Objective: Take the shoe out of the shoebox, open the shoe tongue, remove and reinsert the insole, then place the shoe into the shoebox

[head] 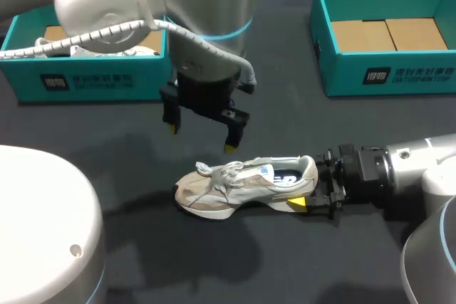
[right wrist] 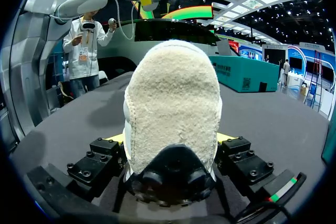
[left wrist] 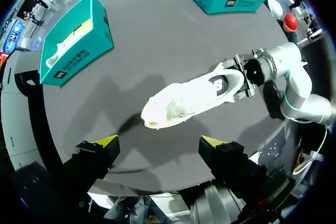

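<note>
- The shoe [head: 242, 186] stands on its sole on the dark table [head: 107, 126], outside both boxes, toe towards the left arm's side and heel towards the right arm.
- Upper is beige and white; the laces [head: 214, 171] lie loose over the tongue area.
- The right gripper [head: 313, 183] comes in low and level with the table. Its jaws are closed on the heel, one finger on each side (the right wrist view confirms it, with the fleecy heel collar between both fingers [right wrist: 105, 156]).
- The left gripper [head: 201, 137] hangs above the table, just behind the forefoot and clear of the shoe. Its jaws stand wide, holding nothing; both yellow tips are visible.
- The left shoebox [head: 85, 80], teal, sits at the far left of the table, well apart from the shoe. A second shoe [head: 107, 49], white, lies inside it.
- The right shoebox [head: 385, 69], also teal, sits at the far right, with brown cardboard panels [head: 388, 33] lining its floor.
</note>
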You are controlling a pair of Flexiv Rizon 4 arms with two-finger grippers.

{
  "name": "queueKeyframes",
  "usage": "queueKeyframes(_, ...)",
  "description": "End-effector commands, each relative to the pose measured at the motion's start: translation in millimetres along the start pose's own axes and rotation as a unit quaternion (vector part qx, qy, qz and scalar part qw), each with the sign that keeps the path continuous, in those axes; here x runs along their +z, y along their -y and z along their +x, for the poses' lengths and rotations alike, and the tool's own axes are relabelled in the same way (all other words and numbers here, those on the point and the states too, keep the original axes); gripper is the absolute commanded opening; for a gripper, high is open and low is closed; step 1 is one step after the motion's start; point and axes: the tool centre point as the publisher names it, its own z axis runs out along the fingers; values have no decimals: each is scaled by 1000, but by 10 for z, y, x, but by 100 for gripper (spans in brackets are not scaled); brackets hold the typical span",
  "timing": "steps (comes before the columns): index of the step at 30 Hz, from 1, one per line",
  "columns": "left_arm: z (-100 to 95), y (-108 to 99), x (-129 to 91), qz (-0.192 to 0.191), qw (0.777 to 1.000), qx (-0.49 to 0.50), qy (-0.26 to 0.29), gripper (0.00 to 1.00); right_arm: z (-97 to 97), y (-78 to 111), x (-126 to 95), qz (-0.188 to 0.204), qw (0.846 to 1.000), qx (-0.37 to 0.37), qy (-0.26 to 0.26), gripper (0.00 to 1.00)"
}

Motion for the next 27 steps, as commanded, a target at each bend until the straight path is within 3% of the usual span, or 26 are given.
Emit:
queueKeyframes(1,340,44,76,-9,999,-33,17,100,7,-3,-10,2,1000,0,0,0)
queueKeyframes(5,457,81,142,-24,995,-97,6,100,7,-3,-10,2,1000,0,0,0)
queueKeyframes(15,457,81,142,-24,995,-97,6,100,7,-3,-10,2,1000,0,0,0)
queueKeyframes(27,691,332,537,-48,990,-128,14,100,7,-3,-10,2,1000,0,0,0)
